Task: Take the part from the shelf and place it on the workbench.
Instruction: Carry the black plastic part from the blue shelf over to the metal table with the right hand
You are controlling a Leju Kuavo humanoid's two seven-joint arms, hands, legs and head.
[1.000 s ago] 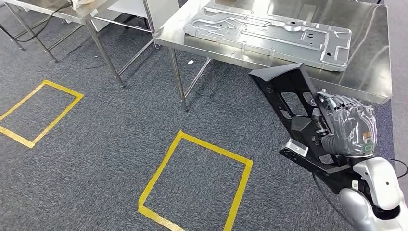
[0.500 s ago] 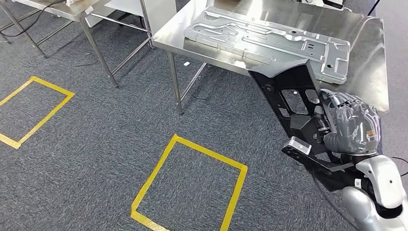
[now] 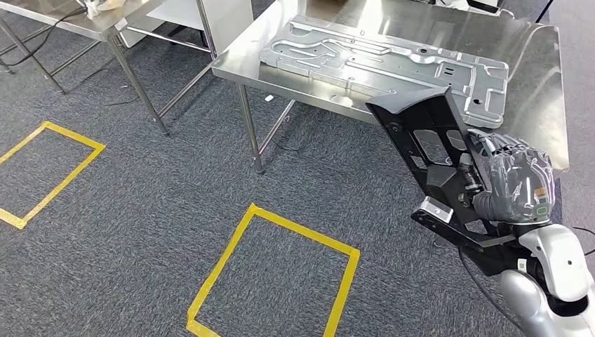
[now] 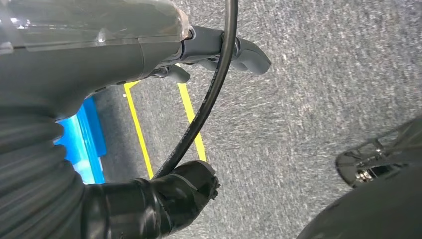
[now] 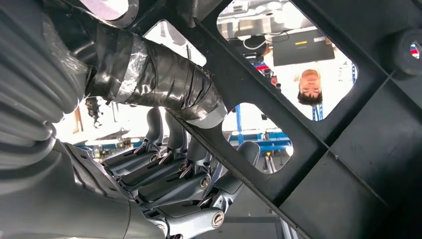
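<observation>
One part (image 3: 436, 161) — near workbench (image 3: 540, 98) edge

The whole head view has shifted, so the camera has moved. The steel workbench (image 3: 540, 91) with its embossed metal panel (image 3: 379, 60) now sits lower in the upper right. The yellow taped floor squares (image 3: 273, 274) have slid left and down. The black openwork plastic part (image 3: 442, 168) in the right hand (image 3: 516, 186) now overlaps the workbench edge.

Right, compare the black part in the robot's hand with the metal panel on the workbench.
The black frame part is dark and matte; the stamped metal panel is shiny silver. The black frame part is held tilted in the right hand; the stamped metal panel lies flat on the workbench. Both have cut-out openings.
</observation>
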